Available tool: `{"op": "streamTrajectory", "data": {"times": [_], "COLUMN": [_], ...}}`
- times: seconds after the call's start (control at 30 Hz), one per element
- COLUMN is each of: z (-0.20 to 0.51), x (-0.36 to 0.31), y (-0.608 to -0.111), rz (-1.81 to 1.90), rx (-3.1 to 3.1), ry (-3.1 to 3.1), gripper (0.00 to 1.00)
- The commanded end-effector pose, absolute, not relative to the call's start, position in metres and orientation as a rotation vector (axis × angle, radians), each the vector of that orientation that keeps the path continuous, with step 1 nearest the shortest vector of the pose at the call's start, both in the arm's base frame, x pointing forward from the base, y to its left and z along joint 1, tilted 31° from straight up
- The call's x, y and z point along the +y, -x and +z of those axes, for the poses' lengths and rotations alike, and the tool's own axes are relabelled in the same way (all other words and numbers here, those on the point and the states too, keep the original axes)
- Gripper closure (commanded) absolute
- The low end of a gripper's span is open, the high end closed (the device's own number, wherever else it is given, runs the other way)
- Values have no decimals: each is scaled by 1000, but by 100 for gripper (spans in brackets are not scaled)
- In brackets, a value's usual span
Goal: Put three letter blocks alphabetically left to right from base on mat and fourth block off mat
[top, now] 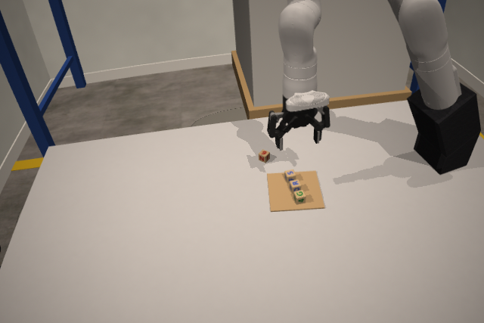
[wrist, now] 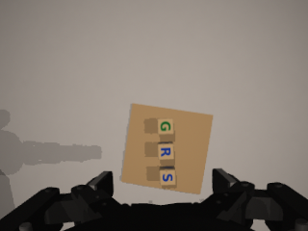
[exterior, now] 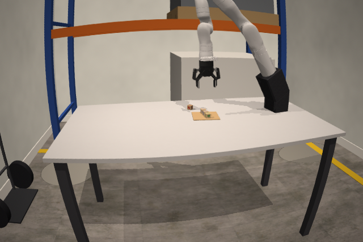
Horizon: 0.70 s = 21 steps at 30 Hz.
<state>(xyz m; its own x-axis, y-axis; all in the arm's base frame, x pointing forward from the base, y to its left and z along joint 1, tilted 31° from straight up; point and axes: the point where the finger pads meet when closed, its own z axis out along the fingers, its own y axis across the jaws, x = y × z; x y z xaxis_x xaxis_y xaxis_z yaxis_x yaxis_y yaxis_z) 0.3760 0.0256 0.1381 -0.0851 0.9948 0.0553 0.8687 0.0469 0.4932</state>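
A tan mat (top: 296, 191) lies flat on the white table. Three wooden blocks stand on it in a tight, nearly straight row: the G block (top: 299, 196), the R block (top: 295, 184) and the S block (top: 290, 175), letters on top. The wrist view shows them as G (wrist: 165, 127), R (wrist: 166, 152), S (wrist: 167, 177) on the mat. A fourth block with red marks (top: 264, 155) lies on the table off the mat, beyond its far left corner. My gripper (top: 298, 143) hangs open and empty well above the table, over the mat's far side; it also shows in the exterior view (exterior: 206, 84).
The arm's black base (top: 445, 131) stands at the table's right rear. A large grey box on a tan board stands behind the table. Blue rack posts (top: 23, 88) stand at the left.
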Motion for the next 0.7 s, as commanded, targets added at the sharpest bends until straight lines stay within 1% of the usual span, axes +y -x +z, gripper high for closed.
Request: {"op": "streamTrajectory", "data": {"times": [0.0, 0.67], "z": [147, 164], "x": [26, 24], "y": [-376, -366], "rz": [601, 601], "rx": [2022, 2022], "ry": [-1874, -1874], "gripper": [0, 0]}}
